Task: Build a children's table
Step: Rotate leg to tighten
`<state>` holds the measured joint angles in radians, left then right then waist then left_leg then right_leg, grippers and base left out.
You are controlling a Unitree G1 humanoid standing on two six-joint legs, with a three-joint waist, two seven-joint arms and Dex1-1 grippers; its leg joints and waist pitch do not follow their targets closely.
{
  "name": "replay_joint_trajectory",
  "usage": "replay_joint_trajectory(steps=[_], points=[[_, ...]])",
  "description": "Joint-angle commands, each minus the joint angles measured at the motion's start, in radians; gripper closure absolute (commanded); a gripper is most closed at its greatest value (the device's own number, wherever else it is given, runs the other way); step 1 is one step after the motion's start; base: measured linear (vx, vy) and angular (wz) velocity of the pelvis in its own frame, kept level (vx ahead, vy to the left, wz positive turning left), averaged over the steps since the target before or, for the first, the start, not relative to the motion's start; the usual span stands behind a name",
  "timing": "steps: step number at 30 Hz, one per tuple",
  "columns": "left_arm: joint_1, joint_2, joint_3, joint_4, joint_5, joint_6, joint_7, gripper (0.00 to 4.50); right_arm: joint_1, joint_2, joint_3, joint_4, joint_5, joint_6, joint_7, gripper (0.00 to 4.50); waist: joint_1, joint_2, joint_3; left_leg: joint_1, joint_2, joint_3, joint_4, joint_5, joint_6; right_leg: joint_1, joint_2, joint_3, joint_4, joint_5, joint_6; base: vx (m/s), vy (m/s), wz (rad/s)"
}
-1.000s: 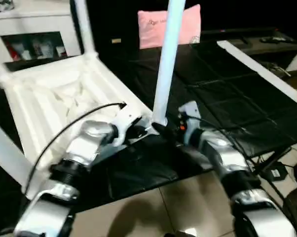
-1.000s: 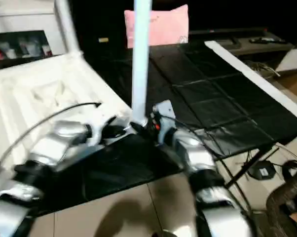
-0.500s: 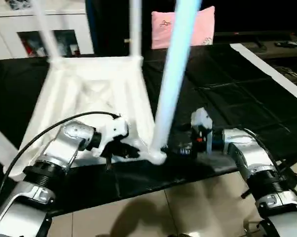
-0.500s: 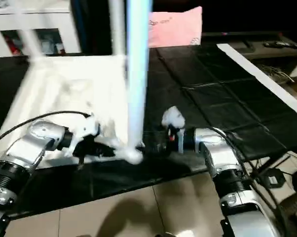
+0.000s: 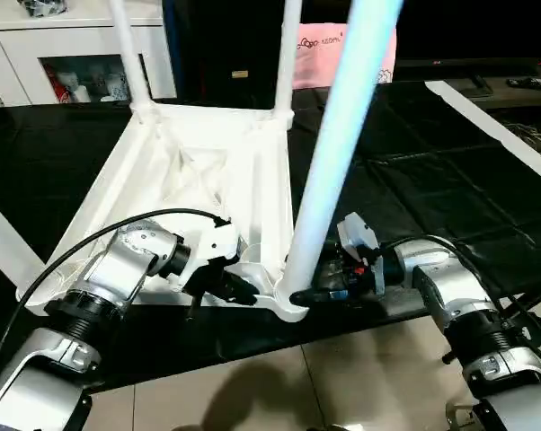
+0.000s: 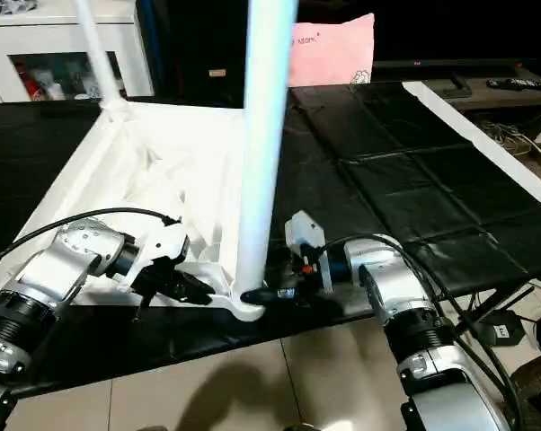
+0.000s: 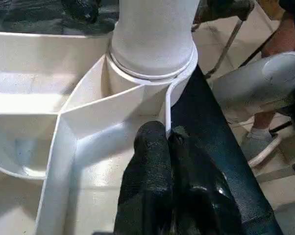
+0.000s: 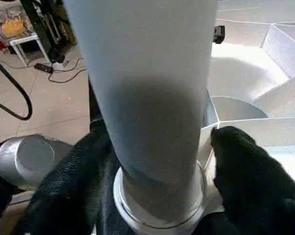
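Pink pillow (image 5: 344, 51) behind upturned table (image 5: 203, 171); cabinet (image 5: 59, 49) beyond.

smooth white plastic forms the children's table (image 5: 208, 171), its tube leg (image 5: 338, 153) faintly glossy; beneath lies a shiny black sheet (image 5: 414, 180), beside pale glazed floor tiles (image 5: 252, 395).

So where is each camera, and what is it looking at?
Left eye: on the head, looking down at the upside-down table; both silver arms show.
Right eye: beside it, same scene, the pink pillow behind.
Left wrist: on the left arm, looking along its shut left pincer pinching the table's rim.
Right wrist: on the right arm, its right pincer either side of the leg.
Both wrist views share that corner leg.
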<state>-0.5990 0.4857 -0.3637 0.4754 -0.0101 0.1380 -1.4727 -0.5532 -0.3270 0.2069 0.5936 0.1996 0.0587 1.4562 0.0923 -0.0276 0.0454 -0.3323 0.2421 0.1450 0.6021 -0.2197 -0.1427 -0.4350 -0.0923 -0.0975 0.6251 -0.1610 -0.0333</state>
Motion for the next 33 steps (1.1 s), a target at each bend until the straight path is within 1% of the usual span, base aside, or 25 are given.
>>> replay_joint_trajectory(steps=[1,4,5,6,7,11,15,17,19,20,21,22,23,25,26,27,28,29,30,31,32,33], points=[[0.003,-0.012,-0.042,-0.033,-0.007,-0.011,-0.049,4.5,-0.013,-0.013,0.008,-0.002,0.007,0.01,0.027,1.55,-0.006,0.0,-0.067,-0.018,-0.019,0.034,-0.07,-0.096,0.065,0.082,-0.031,0.046,-0.064,-0.179,-0.211,0.0,0.0,0.0],[0.006,-0.01,-0.044,-0.038,-0.005,-0.008,-0.051,4.5,-0.012,-0.016,0.016,-0.005,0.014,0.028,0.049,1.61,-0.006,0.0,-0.067,-0.019,-0.019,0.033,-0.07,-0.091,0.067,0.083,-0.03,0.045,-0.063,-0.17,-0.213,0.0,0.0,0.0],[0.007,-0.01,-0.045,-0.038,-0.004,-0.008,-0.051,4.5,-0.012,-0.016,0.019,-0.006,0.015,0.032,0.054,1.81,-0.005,0.0,-0.068,-0.019,-0.019,0.033,-0.069,-0.086,0.068,0.083,-0.03,0.045,-0.062,-0.163,-0.214,0.0,0.0,0.0],[0.007,-0.01,-0.046,-0.038,-0.004,-0.007,-0.051,4.5,-0.011,-0.016,0.02,-0.006,0.016,0.033,0.056,1.81,-0.005,-0.001,-0.067,-0.019,-0.019,0.034,-0.069,-0.084,0.068,0.082,-0.03,0.045,-0.062,-0.163,-0.215,0.0,0.0,0.0],[0.008,-0.01,-0.047,-0.038,-0.003,-0.006,-0.05,4.5,-0.011,-0.017,0.022,-0.006,0.016,0.035,0.06,1.96,-0.006,-0.001,-0.067,-0.019,-0.019,0.034,-0.069,-0.084,0.068,0.083,-0.03,0.045,-0.063,-0.164,-0.214,0.0,0.0,0.0],[0.01,-0.012,-0.048,-0.029,0.003,-0.007,-0.042,4.5,-0.008,-0.016,0.024,-0.009,0.021,0.048,0.072,2.28,-0.004,-0.001,-0.067,-0.018,-0.019,0.034,-0.069,-0.083,0.067,0.082,-0.031,0.045,-0.063,-0.169,-0.213,0.0,0.0,0.0],[0.014,-0.009,-0.045,-0.03,0.003,0.001,-0.031,4.5,-0.005,-0.01,0.019,-0.013,0.025,0.061,0.074,2.42,-0.003,-0.002,-0.067,-0.019,-0.02,0.034,-0.069,-0.088,0.064,0.082,-0.031,0.045,-0.064,-0.18,-0.207,0.0,0.0,0.0],[0.013,-0.013,-0.03,-0.025,0.008,0.034,0.013,4.5,-0.005,0.006,0.017,-0.005,0.012,0.08,0.029,2.45,-0.004,0.001,-0.067,-0.02,-0.019,0.033,-0.07,-0.087,0.06,0.083,-0.031,0.045,-0.063,-0.181,-0.207,0.0,0.0,0.0],[0.014,-0.024,-0.01,-0.023,0.018,0.077,0.079,4.5,-0.012,0.031,0.006,0.018,-0.006,0.091,-0.056,2.47,-0.006,-0.003,-0.066,-0.02,-0.02,0.033,-0.071,-0.094,0.055,0.082,-0.03,0.045,-0.064,-0.195,-0.201,0.0,0.0,0.0],[0.015,-0.028,-0.004,-0.023,0.021,0.09,0.1,4.5,-0.015,0.039,0.001,0.025,-0.009,0.095,-0.081,2.47,-0.007,-0.002,-0.063,-0.018,-0.021,0.033,-0.072,-0.112,0.048,0.08,-0.032,0.045,-0.071,-0.234,-0.191,0.0,0.0,0.0],[0.015,-0.03,-0.002,-0.024,0.021,0.094,0.107,4.5,-0.016,0.041,-0.001,0.027,-0.009,0.096,-0.088,2.48,-0.01,-0.004,-0.06,-0.017,-0.023,0.033,-0.073,-0.135,0.042,0.077,-0.031,0.044,-0.078,-0.287,-0.174,0.0,0.0,0.0],[0.017,-0.036,0.007,-0.026,0.022,0.11,0.131,4.5,-0.019,0.051,-0.006,0.033,-0.014,0.094,-0.116,2.48,-0.011,-0.004,-0.059,-0.017,-0.024,0.033,-0.074,-0.145,0.04,0.077,-0.031,0.044,-0.081,-0.316,-0.164,0.0,0.0,0.0],[0.02,-0.047,0.021,-0.033,0.021,0.145,0.168,4.5,-0.02,0.065,-0.012,0.033,-0.014,0.105,-0.147,2.48,-0.012,-0.006,-0.058,-0.016,-0.024,0.033,-0.075,-0.163,0.035,0.075,-0.03,0.042,-0.087,-0.381,-0.137,0.0,0.0,0.0],[0.026,-0.062,0.036,-0.046,0.02,0.189,0.211,4.5,-0.024,0.087,-0.021,0.036,-0.016,0.121,-0.198,2.49,-0.016,-0.008,-0.056,-0.018,-0.025,0.032,-0.075,-0.169,0.028,0.075,-0.03,0.042,-0.089,-0.411,-0.123,0.0,0.0,0.0],[0.031,-0.071,0.046,-0.055,0.02,0.218,0.239,4.5,-0.026,0.101,-0.026,0.038,-0.018,0.132,-0.232,2.49,-0.019,-0.009,-0.054,-0.018,-0.027,0.03,-0.076,-0.181,0.026,0.073,-0.03,0.038,-0.097,-0.461,-0.101,0.0,0.0,0.0],[0.034,-0.08,0.054,-0.06,0.018,0.233,0.258,4.5,-0.028,0.11,-0.031,0.042,-0.019,0.136,-0.255,2.49,-0.025,-0.009,-0.053,-0.019,-0.03,0.029,-0.075,-0.191,0.024,0.072,-0.03,0.035,-0.103,-0.501,-0.082,0.0,0.0,0.0],[0.039,-0.094,0.067,-0.067,0.015,0.257,0.291,4.5,-0.031,0.126,-0.039,0.048,-0.02,0.143,-0.294,2.49,-0.03,-0.012,-0.052,-0.02,-0.032,0.029,-0.074,-0.198,0.025,0.071,-0.03,0.033,-0.107,-0.525,-0.071,0.0,0.0,0.0],[0.046,-0.119,0.087,-0.081,0.011,0.287,0.34,4.5,-0.042,0.157,-0.058,0.069,-0.023,0.157,-0.373,2.5,-0.038,-0.013,-0.053,-0.023,-0.033,0.027,-0.073,-0.196,0.023,0.072,-0.03,0.031,-0.109,-0.544,-0.059,0.0,0.0,0.0],[0.046,-0.119,0.087,-0.081,0.011,0.287,0.34,4.5,-0.042,0.157,-0.058,0.069,-0.023,0.157,-0.373,2.5,-0.047,-0.013,-0.053,-0.026,-0.034,0.026,-0.072,-0.196,0.02,0.071,-0.03,0.029,-0.109,-0.556,-0.051,0.0,0.0,0.0],[0.05,-0.145,0.108,-0.09,0.006,0.314,0.391,4.5,-0.05,0.183,-0.072,0.086,-0.026,0.166,-0.437,2.5,-0.052,-0.014,-0.053,-0.028,-0.036,0.025,-0.072,-0.2,0.022,0.071,-0.028,0.026,-0.113,-0.566,-0.045,0.0,0.0,0.0],[0.056,-0.194,0.144,-0.108,-0.001,0.354,0.487,4.5,-0.064,0.23,-0.095,0.121,-0.036,0.181,-0.559,2.5,-0.061,-0.015,-0.053,-0.033,-0.036,0.024,-0.072,-0.193,0.018,0.074,-0.029,0.024,-0.112,-0.568,-0.037,0.0,0.0,0.0],[0.056,-0.199,0.147,-0.109,-0.002,0.357,0.495,4.5,-0.065,0.234,-0.097,0.125,-0.036,0.182,-0.57,2.5,-0.068,-0.013,-0.054,-0.034,-0.035,0.022,-0.072,-0.189,0.012,0.074,-0.03,0.022,-0.112,-0.562,-0.037,0.0,0.0,0.0]])
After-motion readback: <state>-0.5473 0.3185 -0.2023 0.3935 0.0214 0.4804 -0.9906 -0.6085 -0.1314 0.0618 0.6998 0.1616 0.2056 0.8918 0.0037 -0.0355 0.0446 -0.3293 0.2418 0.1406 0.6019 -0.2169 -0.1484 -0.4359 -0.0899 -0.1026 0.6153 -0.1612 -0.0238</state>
